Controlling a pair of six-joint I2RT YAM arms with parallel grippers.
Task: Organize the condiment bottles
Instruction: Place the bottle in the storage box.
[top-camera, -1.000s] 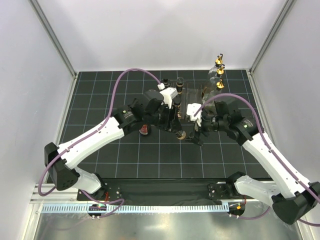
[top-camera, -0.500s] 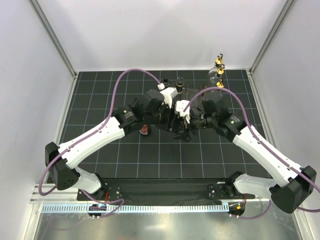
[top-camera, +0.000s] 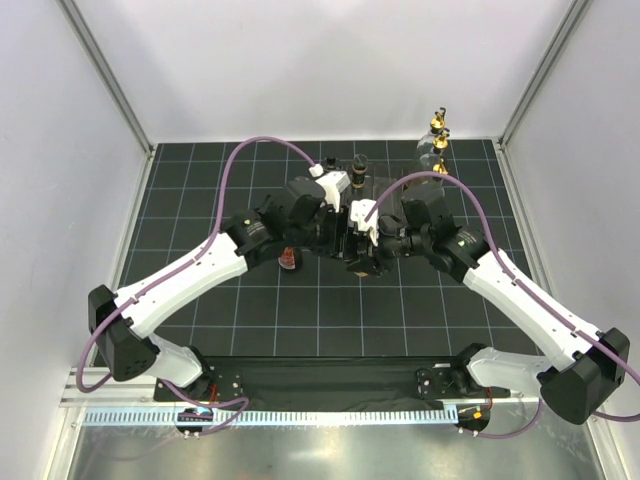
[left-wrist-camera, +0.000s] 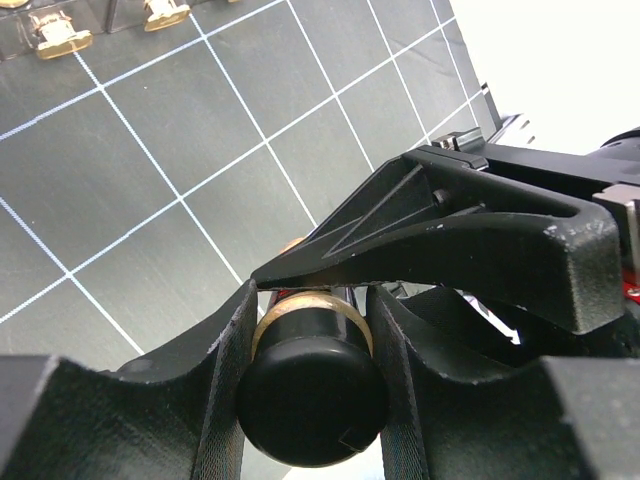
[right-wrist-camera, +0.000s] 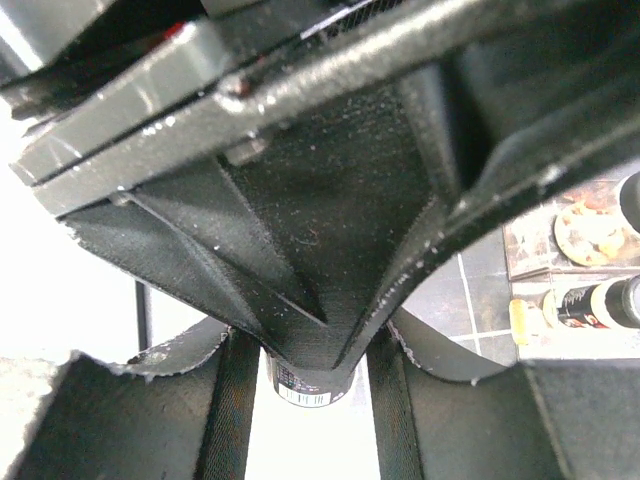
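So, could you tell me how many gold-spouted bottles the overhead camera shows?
3. One gold-spouted bottle stands at the far right of the mat; two more gold-spouted bottles are just in front of it. The right arm may hide others.

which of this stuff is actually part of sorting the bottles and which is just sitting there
Part of the job:
black-capped bottle, held in the left gripper
gold-spout bottles, back right
red-labelled bottle, under the left arm
second black-capped bottle, behind the arms

Just there:
purple cables
grid table
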